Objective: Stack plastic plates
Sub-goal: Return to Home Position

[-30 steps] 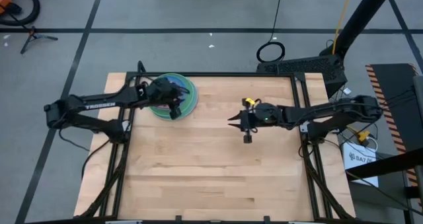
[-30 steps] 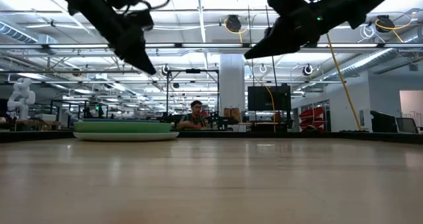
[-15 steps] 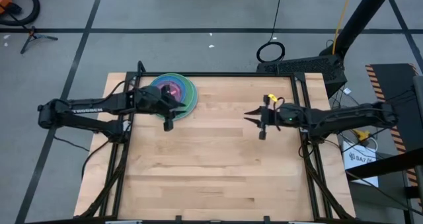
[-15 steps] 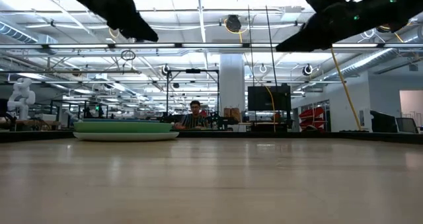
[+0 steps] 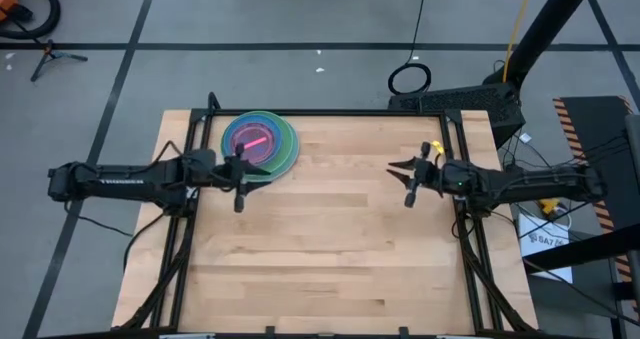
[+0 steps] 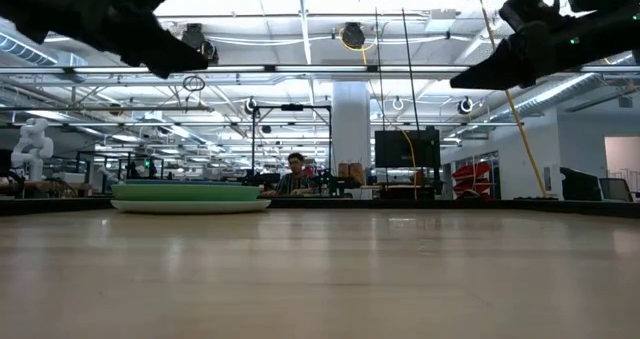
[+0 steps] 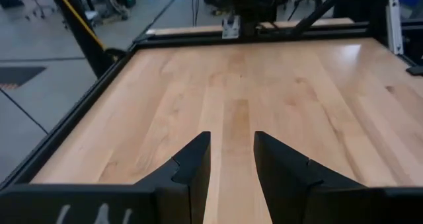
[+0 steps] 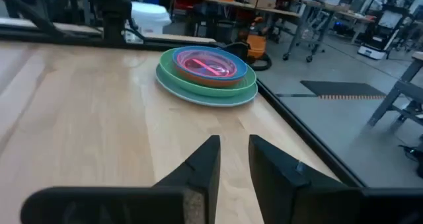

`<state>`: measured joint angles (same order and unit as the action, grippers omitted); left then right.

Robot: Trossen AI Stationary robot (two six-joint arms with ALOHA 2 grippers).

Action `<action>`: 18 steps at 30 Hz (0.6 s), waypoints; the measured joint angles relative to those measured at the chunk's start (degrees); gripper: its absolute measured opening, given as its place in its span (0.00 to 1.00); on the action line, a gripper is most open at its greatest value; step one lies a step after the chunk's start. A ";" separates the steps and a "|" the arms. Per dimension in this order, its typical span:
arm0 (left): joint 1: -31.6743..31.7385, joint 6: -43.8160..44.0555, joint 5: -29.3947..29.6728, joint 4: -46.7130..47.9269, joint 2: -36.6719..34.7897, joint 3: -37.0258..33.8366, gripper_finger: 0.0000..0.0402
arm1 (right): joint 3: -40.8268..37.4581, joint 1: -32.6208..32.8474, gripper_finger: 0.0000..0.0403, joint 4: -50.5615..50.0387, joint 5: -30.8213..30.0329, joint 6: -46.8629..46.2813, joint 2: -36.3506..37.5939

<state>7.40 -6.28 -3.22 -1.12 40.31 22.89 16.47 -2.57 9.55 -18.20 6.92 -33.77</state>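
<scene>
The plastic plates [image 5: 262,143] form one stack near the table's far left corner, with a pink translucent plate [image 8: 205,64] on top and cyan, orange, green and pale rims showing below. The lowest plate rests flat on the wood [image 6: 190,205]. My left gripper [image 5: 248,169] hovers open at the stack's near-left edge, above the table [image 6: 195,57]. Its wrist view [image 7: 231,137] shows bare wood. My right gripper [image 5: 392,167] hangs open and empty right of centre [image 6: 458,80]. It points across the table at the stack [image 8: 233,139].
Black frame rails [image 5: 455,149] border the wooden table [image 5: 320,249], and bare wood lies between the two grippers and across the near half. The right arm [image 7: 244,2] shows far off in the left wrist view. A person [image 6: 295,174] sits in the room beyond the far edge.
My left gripper has drawn back from over the stack toward the table's near edge and has risen, uncovering the pink top plate. My right gripper has pulled back from the table's middle toward the right edge. The stack has stayed where it was.
</scene>
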 joint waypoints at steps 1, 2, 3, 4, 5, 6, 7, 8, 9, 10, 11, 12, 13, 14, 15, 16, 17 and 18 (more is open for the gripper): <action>-0.07 0.00 -0.02 -0.52 -1.40 -1.10 0.31 | -0.38 0.00 0.18 -0.50 -0.02 -0.26 1.17; -0.08 0.00 -0.04 -0.76 -2.87 -2.26 0.31 | -0.71 0.00 0.18 -0.98 -0.02 -0.51 2.27; -0.06 0.02 -0.04 -0.86 -4.36 -3.33 0.31 | -0.99 0.02 0.18 -1.70 -0.03 -0.89 3.39; -0.05 0.05 -0.04 -1.02 -5.81 -4.21 0.31 | -1.20 0.03 0.18 -2.48 -0.19 -1.32 4.37; -0.05 0.34 -0.04 -1.12 -7.18 -4.98 0.31 | -1.40 0.02 0.18 -3.25 -1.00 -1.71 5.32; -0.05 0.50 -0.04 -1.12 -8.49 -5.74 0.31 | -1.48 0.02 0.18 -4.25 -1.54 -1.98 6.14; -0.05 0.84 -0.02 -1.26 -9.73 -6.40 0.31 | -1.63 0.00 0.18 -4.99 -1.93 -2.19 6.94; -0.05 0.85 -0.04 -1.70 -10.91 -7.14 0.31 | -1.91 0.02 0.18 -5.56 -2.63 -2.29 7.84; -0.05 0.85 -0.04 -1.94 -12.02 -7.81 0.31 | -2.23 0.02 0.18 -5.96 -2.80 -2.32 8.61; -0.05 0.95 -0.04 -2.03 -13.03 -8.37 0.31 | -2.54 0.02 0.18 -6.10 -2.84 -2.32 9.27; -0.05 1.05 -0.04 -2.04 -14.04 -8.98 0.31 | -2.89 0.02 0.18 -6.23 -2.82 -2.30 10.10; -0.05 1.11 -0.04 -2.02 -14.99 -9.60 0.31 | -3.31 0.02 0.18 -6.42 -2.84 -2.30 10.92; -0.05 1.17 -0.03 -2.00 -15.93 -10.26 0.31 | -3.73 0.02 0.18 -6.44 -2.91 -2.29 11.72; -0.05 1.27 -0.04 -2.03 -16.90 -10.96 0.31 | -4.13 0.02 0.18 -6.42 -2.99 -2.27 12.48; -0.05 1.30 -0.02 -2.05 -17.86 -11.68 0.31 | -4.58 0.02 0.18 -6.45 -3.00 -2.17 13.31; -0.05 1.53 -0.02 -2.05 -18.75 -12.34 0.31 | -5.03 0.02 0.18 -6.70 -3.02 -2.12 14.18; -0.05 1.82 -0.02 -2.04 -19.56 -12.94 0.31 | -5.39 0.02 0.18 -7.12 -3.12 -2.12 15.05; -0.05 1.98 -0.02 -2.05 -20.39 -13.49 0.31 | -5.66 0.02 0.18 -7.73 -3.64 -2.24 16.01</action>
<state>7.35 -4.31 -3.25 -3.18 19.92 9.40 10.81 -2.55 1.82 -21.84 4.68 -17.76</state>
